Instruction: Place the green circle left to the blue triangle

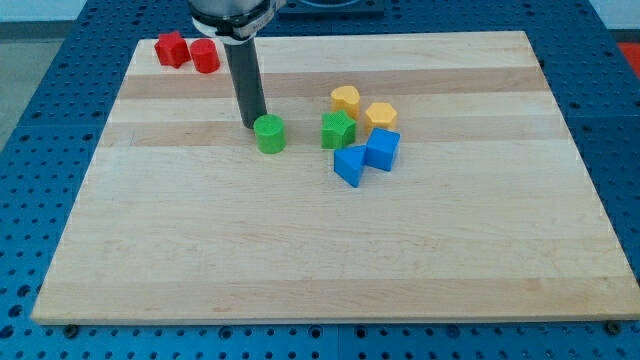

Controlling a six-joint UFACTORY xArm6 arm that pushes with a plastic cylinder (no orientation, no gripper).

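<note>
The green circle (270, 133) is a short green cylinder standing left of the board's middle. The blue triangle (349, 165) lies to its lower right, a block's width or more away. My tip (254, 124) sits just at the upper left of the green circle, touching or almost touching it. The dark rod rises from there to the view's top.
A green star-like block (338, 130) stands between the circle and the yellow blocks (345, 99) (380, 117). A blue cube (382, 149) touches the triangle's right. Two red blocks (172, 49) (205, 56) sit at the wooden board's (300, 260) top left corner.
</note>
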